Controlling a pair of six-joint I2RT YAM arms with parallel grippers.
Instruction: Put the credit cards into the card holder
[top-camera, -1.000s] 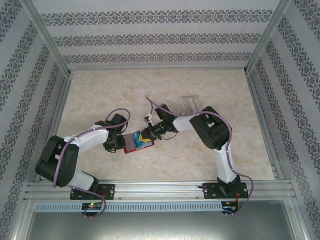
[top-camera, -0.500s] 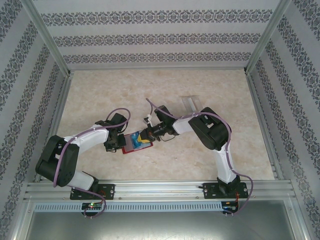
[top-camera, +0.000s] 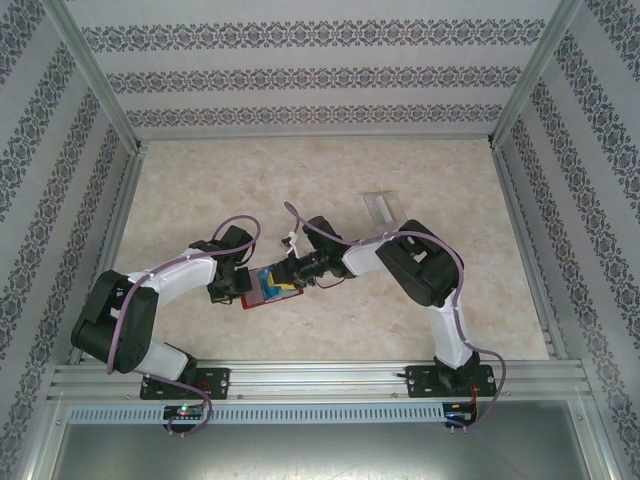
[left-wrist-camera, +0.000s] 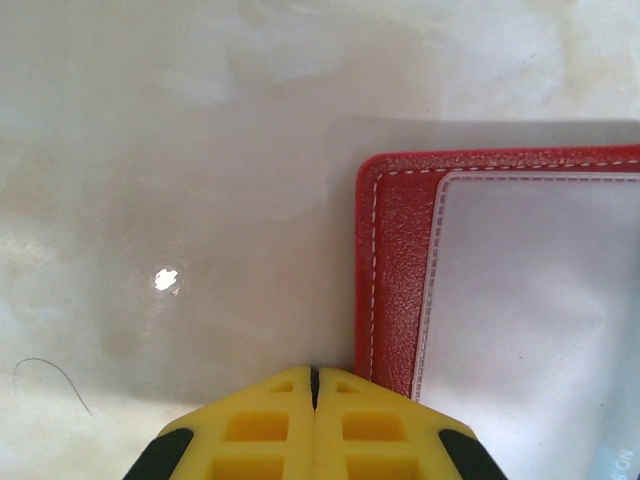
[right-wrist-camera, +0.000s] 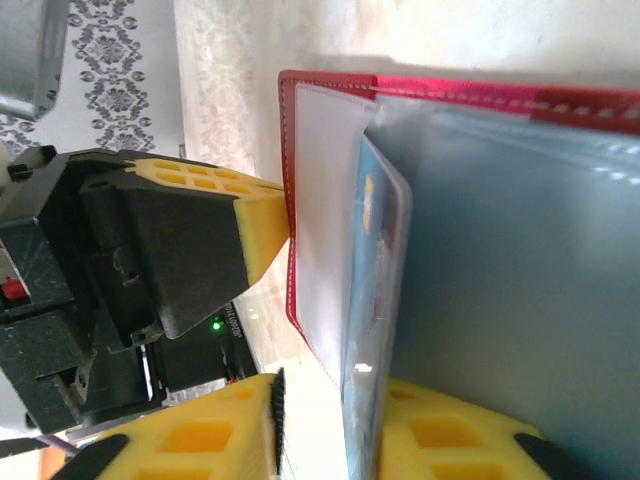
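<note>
Starting on the left: the left gripper has its fingers clenched shut on nothing. The closed tips butt against the left edge of the card holder, acting like a stopper. The card holder lies open and flat on the table, in front of the arms and a bit left of centre.

On its right side, the right gripper has one credit card lying flat between its fingers. The card's far end is tucked into the bluish-grey pocket. The fingers are parted, with a visible gap on one side of the card, so I read it as let go rather than pinched. Further right, well apart from all this, a grey, see-through tray or case lies on the table.

What could go wrong, as I see it:
- The card looks only partly in, so if the right fingers drag on it while backing off, it could slide back out.
- If the right gripper pushes the card deeper at an angle, it could jam or bow against the pocket lip.
- The only brace is on one edge, so a skewed shove could spin the card holder off those tips.

As for room, the two grippers are very close across the card holder, so there's hardly any space there. Everywhere else the table is open, and the walls and frame rails are far off.
</note>
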